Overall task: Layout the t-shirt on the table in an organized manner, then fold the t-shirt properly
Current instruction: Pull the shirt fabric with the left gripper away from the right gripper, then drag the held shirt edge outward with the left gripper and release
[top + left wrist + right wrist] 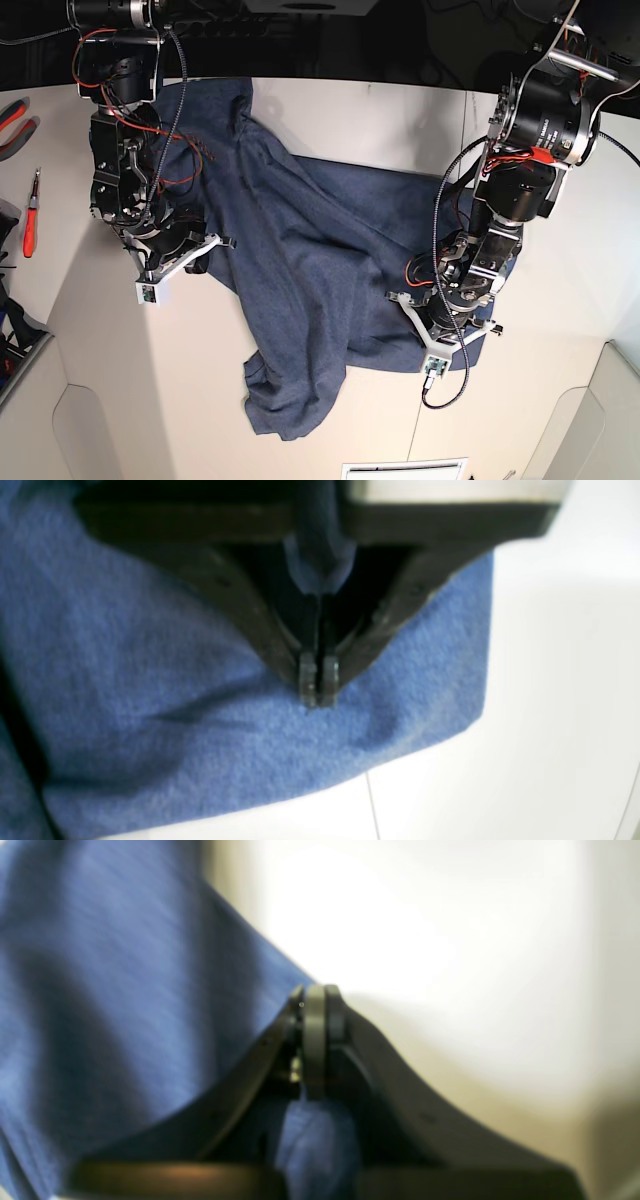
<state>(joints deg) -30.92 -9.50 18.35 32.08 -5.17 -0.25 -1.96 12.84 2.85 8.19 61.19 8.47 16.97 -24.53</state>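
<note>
- A wide white table [330,120] is seen from above against a dark background; a thin dark seam [372,805] runs across its surface.
- At the far left edge of the base view, red-handled tools [30,215] are laid on a side surface.
- The t-shirt [310,270], heathered navy blue, is spread in a rumpled diagonal mass across the middle of the table, partly lifted at two points and bunched toward the near edge.
- The left gripper [318,680] is pressed down at the shirt's edge close to the bare table; its fingers are clenched together with a fold of blue fabric pinched behind the tips.
- The right gripper [317,1005] is raised at the other side; its fingers are clamped on the cloth, a bunch of fabric showing between the finger bases, and the shirt is draped away from it.
</note>
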